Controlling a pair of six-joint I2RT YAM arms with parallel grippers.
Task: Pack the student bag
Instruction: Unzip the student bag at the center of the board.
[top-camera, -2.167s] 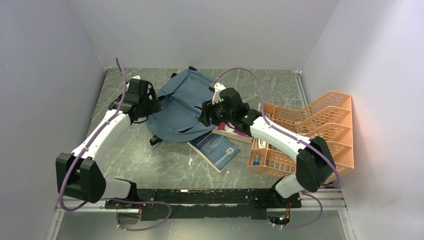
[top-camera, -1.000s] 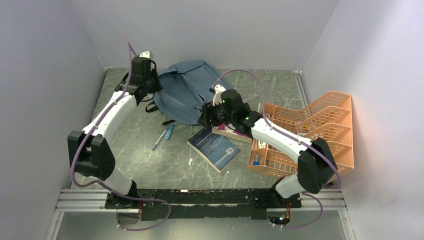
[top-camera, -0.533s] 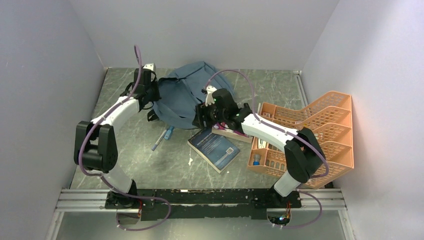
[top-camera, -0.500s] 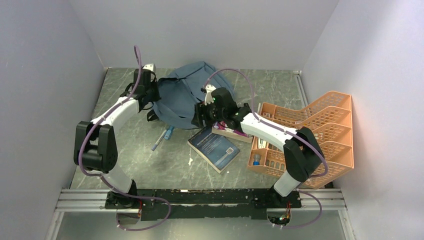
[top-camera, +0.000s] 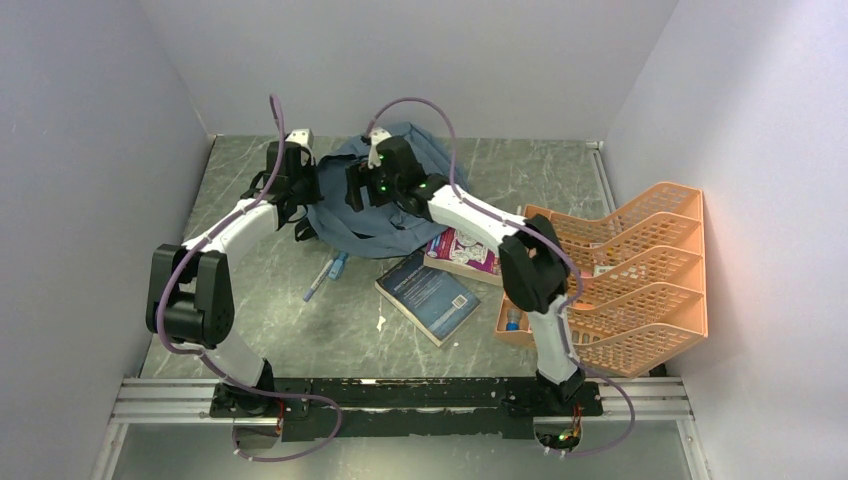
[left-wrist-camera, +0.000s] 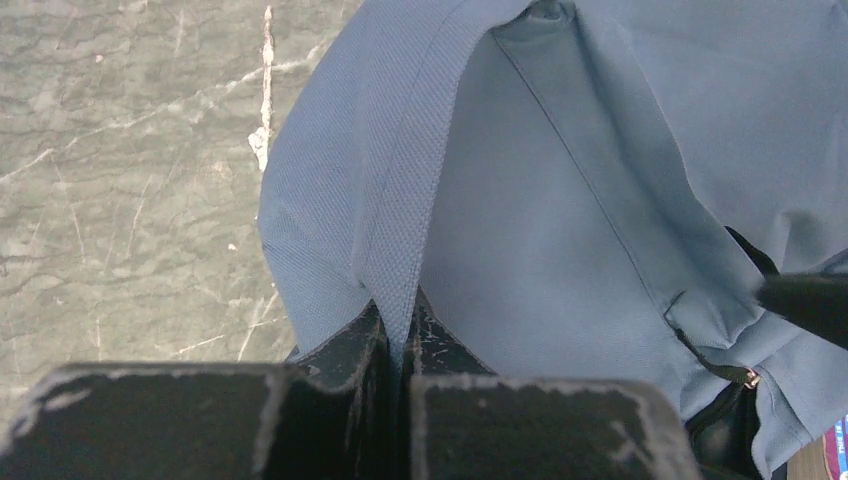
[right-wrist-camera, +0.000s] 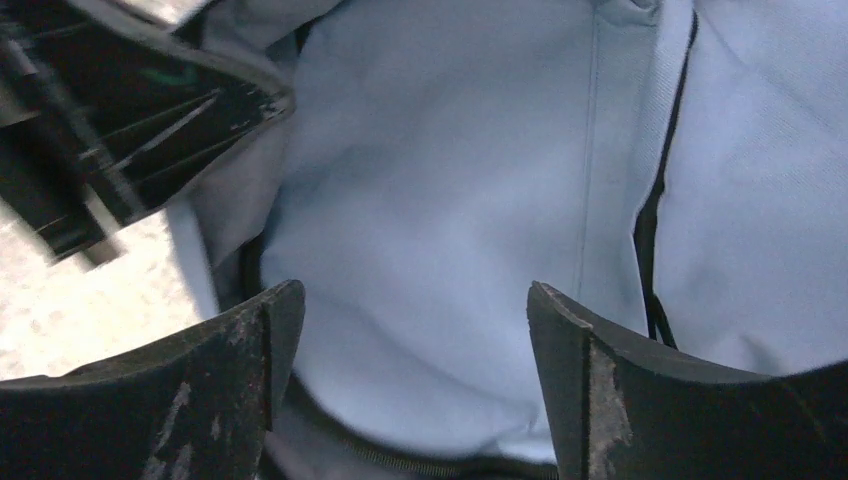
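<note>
**Q:** Item one, the task's thing: where is it logged?

**A:** Soft slate blue-grey fabric student bag (top-camera: 365, 225). It is logged slumped at the far middle of the grey-green marbled surface (top-camera: 270, 320), with a black zip seen along one seam.

**Q:** Left pincer (left-wrist-camera: 400, 325)?

**A:** Pressed together on a raised fold of the bag's cloth, at the bag's left edge.

**Q:** Right pincer (right-wrist-camera: 410, 300)?

**A:** Spread, with nothing held between the fingers. It is placed over the bag, and pale blue cloth is seen through the gap. Contact with the cloth cannot be told.

**Q:** Other entries?

**A:**
- Dark blue rectangular book (top-camera: 430, 297): laid flat, near the bag's near side.
- Pink-covered book (top-camera: 465, 250): set just beside the blue one, between the bag and the orange plastic mesh tray (top-camera: 690, 260) at the right.
- Slim blue pen (top-camera: 328, 275): laid near the bag's near-left edge, apart from both books.
</note>
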